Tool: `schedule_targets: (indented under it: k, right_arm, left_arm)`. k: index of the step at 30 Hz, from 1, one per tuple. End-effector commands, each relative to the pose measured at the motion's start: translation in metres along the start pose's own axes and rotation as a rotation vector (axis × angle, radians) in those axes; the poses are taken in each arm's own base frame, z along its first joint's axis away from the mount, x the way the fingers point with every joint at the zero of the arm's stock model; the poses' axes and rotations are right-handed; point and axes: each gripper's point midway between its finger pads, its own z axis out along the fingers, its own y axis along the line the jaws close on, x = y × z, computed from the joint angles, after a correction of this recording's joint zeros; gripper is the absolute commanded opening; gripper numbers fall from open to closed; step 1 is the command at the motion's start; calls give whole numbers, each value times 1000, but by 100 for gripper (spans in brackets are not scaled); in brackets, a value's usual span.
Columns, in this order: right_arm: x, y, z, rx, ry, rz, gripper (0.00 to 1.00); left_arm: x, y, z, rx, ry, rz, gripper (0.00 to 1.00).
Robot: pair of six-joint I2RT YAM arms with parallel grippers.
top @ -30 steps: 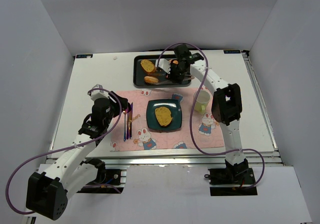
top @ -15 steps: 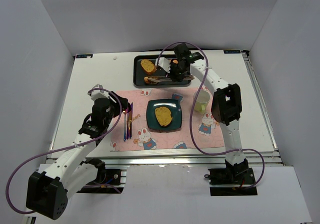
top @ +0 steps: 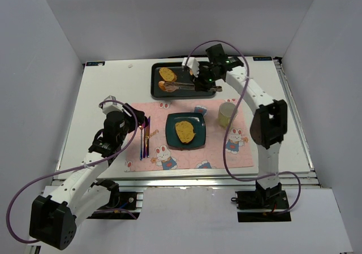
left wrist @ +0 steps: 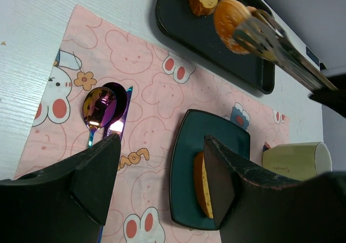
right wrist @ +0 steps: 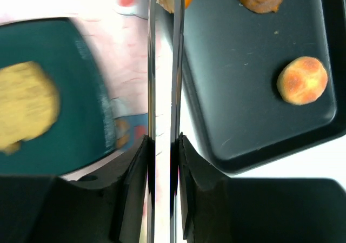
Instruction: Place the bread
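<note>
the right claw (top: 199, 80) is closed on the handle end of a pair of metal tongs (top: 181, 85), which are squeezed nearly flat between its fingers in the right wrist view. in the top view the long axis of the tongs runs from 3 to 9 o'clock, and a bread slice (top: 164, 85) is pinched at their tip, at 9 o'clock from the claw. the slice is round, golden-brown and crusty, and appears to be held just above the near left corner of the tray (top: 155, 67), a flat black rectangle with a raised rim. from the slice, the plate (top: 172, 121) lies at about 5 o'clock. it is dark teal, square with rounded corners, and is already occupied by another slice (top: 185, 131), so the coming move is judged to be a carry toward 5 o'clock. a pale cup (top: 227, 113) stands at 3 o'clock of the plate. the left claw (top: 141, 121) is held wide open over the pink rabbit-print mat (top: 164, 110), beside shiny spoons (top: 144, 140), farther from the bread. everything rests on a white desk (top: 113, 90).
</note>
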Motion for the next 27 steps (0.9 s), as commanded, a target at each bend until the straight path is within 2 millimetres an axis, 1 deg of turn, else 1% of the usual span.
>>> schedule_targets:
  k: [1,2,3,4,5,6,7,8,9,10,11,12,13,14,15,16,17,18,20,21,24,27]
  right_arm:
    - [-48,30,-68,-24,-172,-22,6]
    - [-26,50,-61,-75,-136,-5,6]
    - [-20,62,-65,-91,-132,-1,7]
    - [-24,71,-82,-72,-150,-19,7]
    - [1,91,-76,-111,-105,11,7]
    - [10,97,-79,-103,-91,17,7]
    - [10,102,-95,-60,-94,3,8]
    - [16,104,-97,-42,-91,6,8]
    - [27,107,-104,7,-75,30,8]
    - [34,111,-109,21,-62,60,8]
    - [35,110,-113,45,-67,74,8]
    - [41,109,-118,70,-62,104,8]
    - [49,111,-124,103,-45,161,8]
    - [53,111,-126,122,-39,188,8]
    - [66,113,-128,158,-10,247,9]
    - [68,108,-130,203,-14,266,9]
    - [68,103,-134,232,-17,261,9]
    - [85,114,-128,236,18,348,9]
    - [91,119,-125,241,22,402,9]
    - [95,129,-119,205,29,432,9]
    - [104,144,-112,151,53,485,12]
    - [109,149,-109,130,68,502,17]
  left_arm:
    - [-15,-5,-5,15,-54,-6,72]
    - [-14,-5,-5,16,-52,-6,72]
    - [-14,-4,-5,16,-51,-7,72]
    - [-14,-5,-5,19,-52,-9,72]
    - [-14,-6,-5,22,-51,-9,72]
    - [-13,-5,-4,21,-48,-9,72]
    - [-13,-6,-4,25,-49,-9,72]
    - [-12,-6,-4,27,-47,-8,72]
    - [-12,-7,-4,32,-48,-10,72]
    - [-11,-7,-3,34,-46,-10,72]
    - [-10,-6,-2,33,-45,-11,72]
    - [-9,-6,-2,33,-43,-12,72]
    - [-8,-6,-2,39,-40,-14,72]
    - [-7,-6,-1,37,-33,-14,72]
    - [-5,-5,0,36,-28,-15,72]
    - [-4,-6,0,37,-25,-16,72]
    - [-9,-11,0,56,-44,-22,72]
    - [-9,-11,0,58,-44,-22,72]
    - [-8,-10,0,59,-43,-24,72]
    - [-7,-10,1,58,-42,-23,72]
    - [-7,-10,0,59,-40,-25,72]
    - [-8,-10,-1,61,-44,-27,72]
